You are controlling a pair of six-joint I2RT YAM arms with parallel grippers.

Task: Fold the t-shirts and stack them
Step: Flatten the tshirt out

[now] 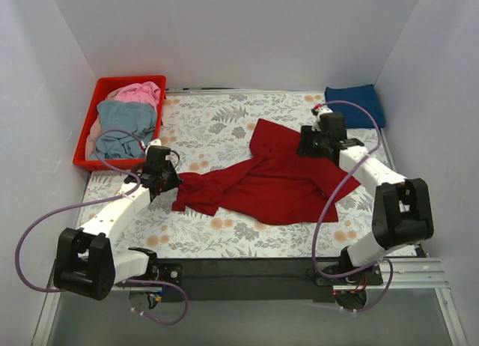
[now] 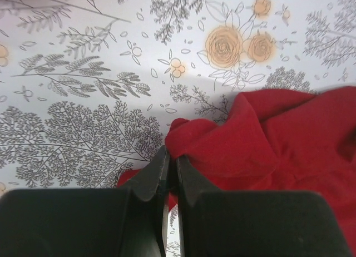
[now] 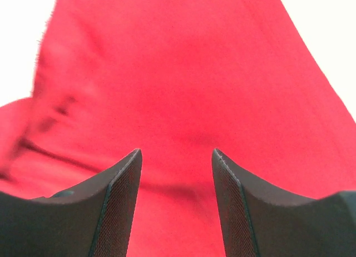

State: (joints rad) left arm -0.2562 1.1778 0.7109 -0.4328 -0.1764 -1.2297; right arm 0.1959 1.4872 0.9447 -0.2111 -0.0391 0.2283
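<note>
On the table [image 1: 224, 125], left hand [image 2: 169, 159] pinches the dark red t-shirt [image 2: 278, 146]; right hand [image 3: 176, 154] gapes over it.

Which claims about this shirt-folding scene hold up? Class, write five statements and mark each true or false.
1. The dark red t-shirt lies spread on the table. True.
2. The red basket is empty. False: it holds a pink t-shirt and a grey-blue t-shirt.
3. The left gripper is shut on the dark red t-shirt. True.
4. The right gripper is shut. False: it is open over red cloth.
5. The navy blue t-shirt lies in the basket. False: it sits folded at the table's far right corner.
</note>
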